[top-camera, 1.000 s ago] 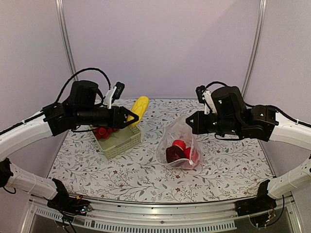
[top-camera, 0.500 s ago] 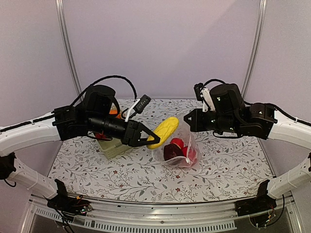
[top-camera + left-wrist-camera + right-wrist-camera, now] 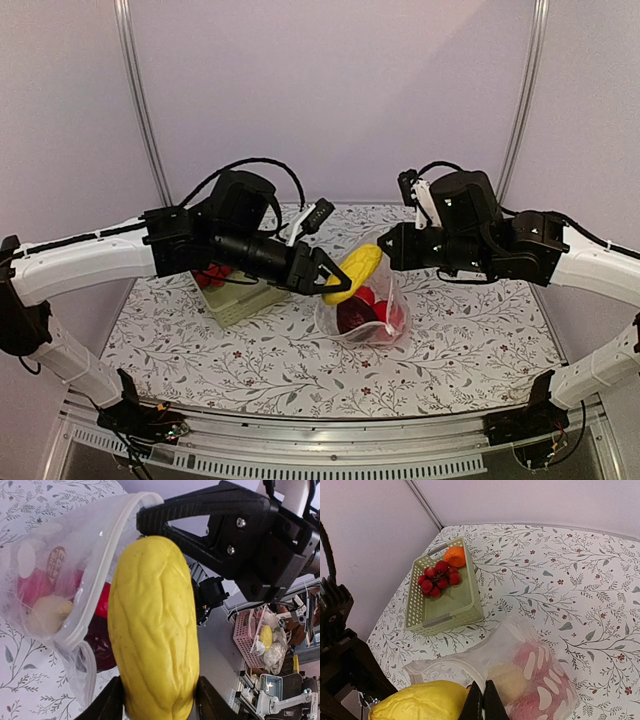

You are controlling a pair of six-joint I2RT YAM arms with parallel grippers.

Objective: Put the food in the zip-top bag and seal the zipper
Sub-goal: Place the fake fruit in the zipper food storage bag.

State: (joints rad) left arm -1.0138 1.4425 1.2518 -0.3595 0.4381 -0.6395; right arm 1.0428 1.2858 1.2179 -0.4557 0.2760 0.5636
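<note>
My left gripper [image 3: 330, 280] is shut on a long yellow toy fruit [image 3: 355, 270], held at the open mouth of the clear zip-top bag [image 3: 368, 300]. In the left wrist view the yellow fruit [image 3: 152, 630] fills the middle, with the bag's whitish zipper strip [image 3: 107, 560] to its left and red and maroon fruits [image 3: 102, 645] inside the bag. My right gripper [image 3: 482, 702] is shut on the bag's zipper edge [image 3: 470, 672] and holds the mouth up and open. The yellow fruit [image 3: 420, 700] shows at the bottom left of the right wrist view.
A pale green perforated basket [image 3: 240, 295] stands left of the bag, behind my left arm. In the right wrist view the basket [image 3: 445, 597] holds a cluster of small red fruits [image 3: 437, 577] and an orange one [image 3: 455, 557]. The floral tablecloth [image 3: 460, 340] surrounds them.
My left gripper has carried the yellow fruit from above the basket rightward to the bag's mouth. My right gripper has kept hold of the bag's edge, lifting it slightly.
</note>
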